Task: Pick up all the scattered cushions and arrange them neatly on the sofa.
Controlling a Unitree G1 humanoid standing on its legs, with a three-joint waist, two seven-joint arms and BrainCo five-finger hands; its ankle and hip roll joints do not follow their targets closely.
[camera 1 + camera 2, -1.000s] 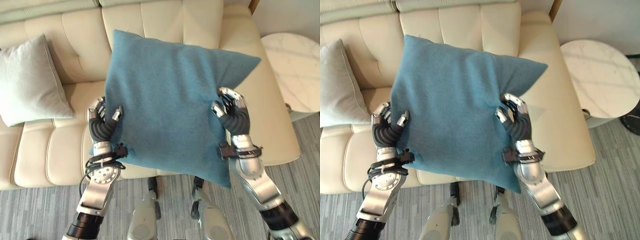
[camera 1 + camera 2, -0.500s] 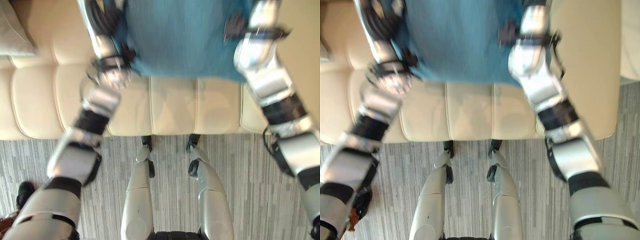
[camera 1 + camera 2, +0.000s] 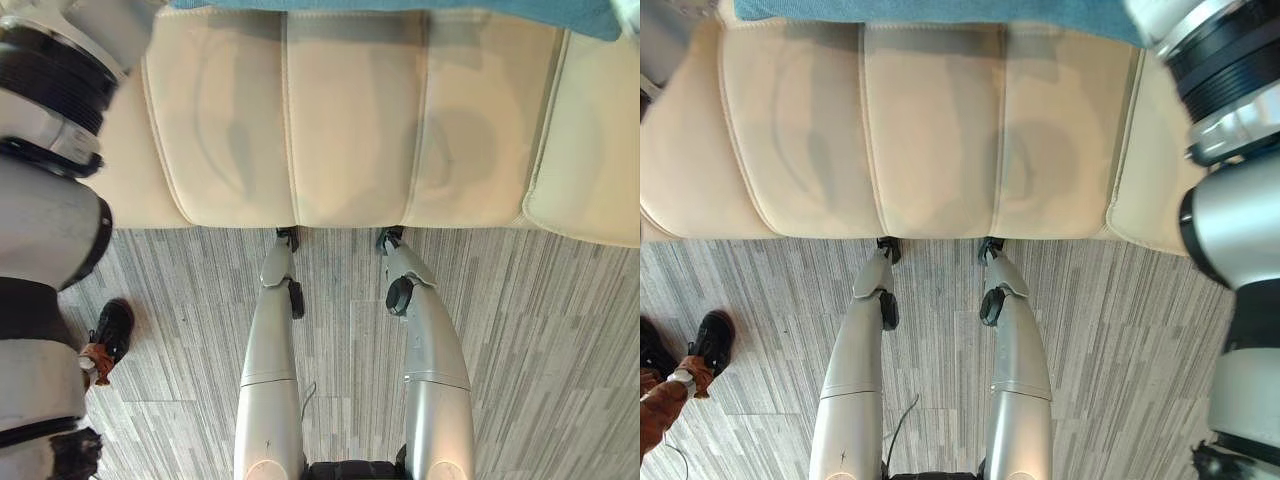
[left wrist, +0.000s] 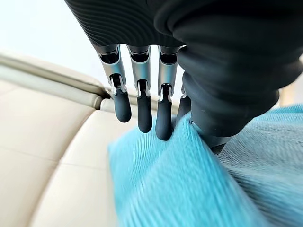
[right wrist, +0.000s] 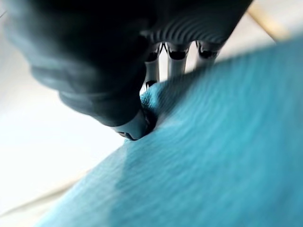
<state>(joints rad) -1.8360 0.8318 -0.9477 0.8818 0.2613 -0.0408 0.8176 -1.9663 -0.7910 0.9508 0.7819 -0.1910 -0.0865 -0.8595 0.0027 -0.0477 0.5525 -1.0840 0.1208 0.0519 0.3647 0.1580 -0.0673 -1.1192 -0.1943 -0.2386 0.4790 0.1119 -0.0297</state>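
Teal cloth bunches between the thumb and fingers of my left hand [image 4: 142,101]: the fingers reach down one face of the cushion [image 4: 199,189], the thumb presses the other, pinching its edge. My right hand [image 5: 142,94] grips the opposite edge likewise, fingers behind, thumb in front. Holding both sides keeps the cushion flat and square, I judge, for setting down. Past my fingers lies the cream sofa [image 3: 350,120], the cushion just above its seat.

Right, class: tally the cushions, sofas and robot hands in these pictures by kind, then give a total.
blue cushion: 1
cream sofa: 1
robot hands: 2 (left hand, right hand)
Total: 4
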